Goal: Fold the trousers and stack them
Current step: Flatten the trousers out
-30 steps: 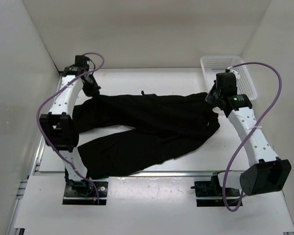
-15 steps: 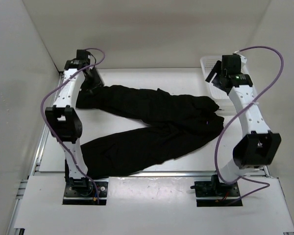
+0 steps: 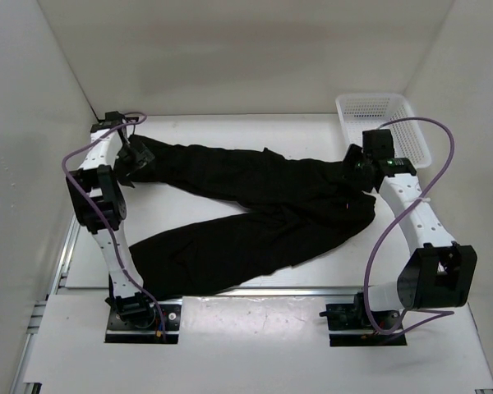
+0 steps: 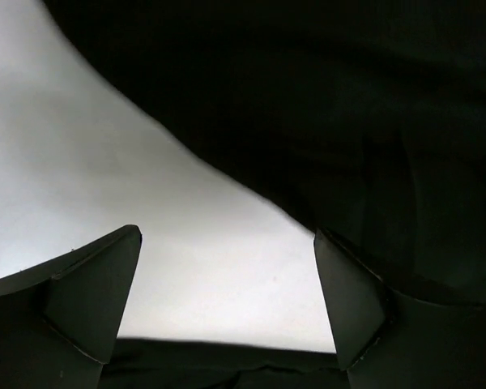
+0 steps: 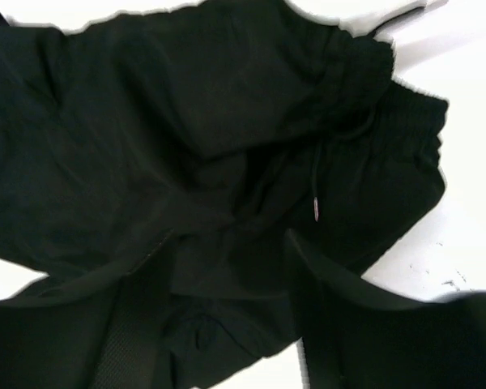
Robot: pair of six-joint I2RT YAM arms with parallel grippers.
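Trousers (image 3: 255,205) lie spread on the worktop (image 3: 255,131) in a sideways V, waist at the right, both legs running left. The near leg (image 3: 197,258) ends close to the left arm's base, with no end effector on it. The right end effector (image 3: 357,168) is over the waist and is the nearer arm for that end. Its fingers are spread, black cloth and the drawstring (image 5: 314,182) lie just ahead, and nothing looks pinched. The far leg (image 3: 214,168) has its long axis right-to-left, and its end lies at the left end effector (image 3: 130,158). Those jaws are wide apart, bare worktop between them, fabric just beyond. Judged next: grip leg end and waist. In the far right corner, the white basket (image 3: 376,98) has nothing visible inside.
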